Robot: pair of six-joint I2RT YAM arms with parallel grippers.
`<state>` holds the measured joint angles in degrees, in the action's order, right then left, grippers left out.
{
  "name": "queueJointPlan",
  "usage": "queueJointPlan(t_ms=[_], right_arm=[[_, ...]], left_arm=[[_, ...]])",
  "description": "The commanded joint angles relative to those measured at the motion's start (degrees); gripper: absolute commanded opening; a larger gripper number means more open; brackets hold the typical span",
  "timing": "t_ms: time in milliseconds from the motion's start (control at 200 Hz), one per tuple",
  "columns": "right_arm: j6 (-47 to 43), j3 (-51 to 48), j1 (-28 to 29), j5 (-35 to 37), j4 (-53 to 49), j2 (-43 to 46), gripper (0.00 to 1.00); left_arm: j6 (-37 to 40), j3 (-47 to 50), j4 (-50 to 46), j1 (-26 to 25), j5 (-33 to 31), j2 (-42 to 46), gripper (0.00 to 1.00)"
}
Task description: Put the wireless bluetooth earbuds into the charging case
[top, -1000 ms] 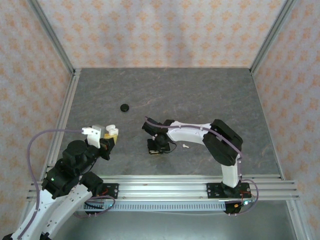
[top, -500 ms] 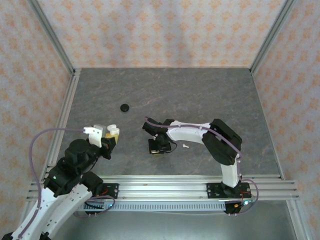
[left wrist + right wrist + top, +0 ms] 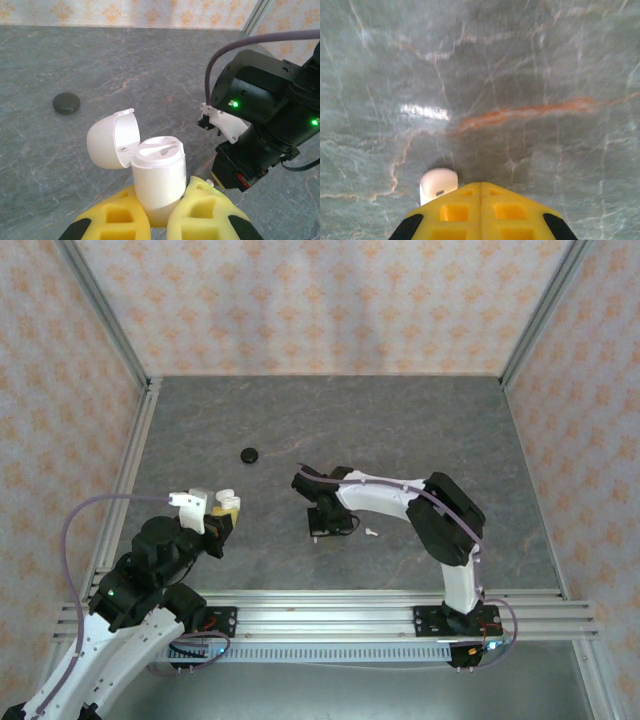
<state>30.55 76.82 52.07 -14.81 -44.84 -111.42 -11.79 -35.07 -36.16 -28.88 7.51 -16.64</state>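
Grey marbled tabletop [image 3: 400, 430] enclosed by patterned walls and an aluminium frame.

The left fingers [image 3: 200, 212] are clamped on the base of the charging case [image 3: 157, 170], held upright above the tabletop near its left edge, with the lid swung open to the left. The right fingers [image 3: 512, 212] are pressed together with no gap, tips low over the tabletop near its middle. One earbud [image 3: 438, 182] sits just beside their left edge. A second earbud [image 3: 370, 532] lies on the tabletop just to the right of that arm's wrist. A black disc [image 3: 249, 454] rests well apart, farther back.

Risk: fingers this close together may nudge the bud aside instead of straddling it. A bud brought to the case tilted could also miss its socket.

Unclear: whether the right fingers touch or grip the near bud, and whether the case sockets are empty.
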Motion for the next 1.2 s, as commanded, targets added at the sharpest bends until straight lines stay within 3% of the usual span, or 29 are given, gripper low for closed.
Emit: queueJointPlan(t_ms=[0, 280, 460, 640, 726, 1196], right_arm=[[-2.6, 3.4, -0.1, 3.4, -3.8, -1.4, 0.03], [-0.9, 2.8, 0.0, 3.2, -5.4, 3.9, 0.04], [3.6, -0.2, 0.0, 0.2, -1.7, 5.2, 0.32], [7.1, -2.9, -0.1, -3.5, 3.5, 5.3, 0.43], [8.9, -4.4, 0.0, -5.1, 6.6, 5.8, 0.46], [11.6, -7.5, -1.2, -6.0, 10.8, 5.2, 0.45]], left_arm=[[-0.7, -0.2, 1.3, -0.4, 1.0, 0.2, 0.00], [-0.4, 0.3, 1.2, -0.4, 0.7, 0.7, 0.00], [1.3, 3.6, 7.1, -0.4, 6.5, 2.1, 0.00], [5.2, 7.3, 13.0, -0.4, 15.8, 3.6, 0.00], [6.1, 8.8, 16.0, -0.4, 18.6, 3.8, 0.00], [7.5, 9.2, 16.1, -0.4, 19.6, 3.3, 0.00]])
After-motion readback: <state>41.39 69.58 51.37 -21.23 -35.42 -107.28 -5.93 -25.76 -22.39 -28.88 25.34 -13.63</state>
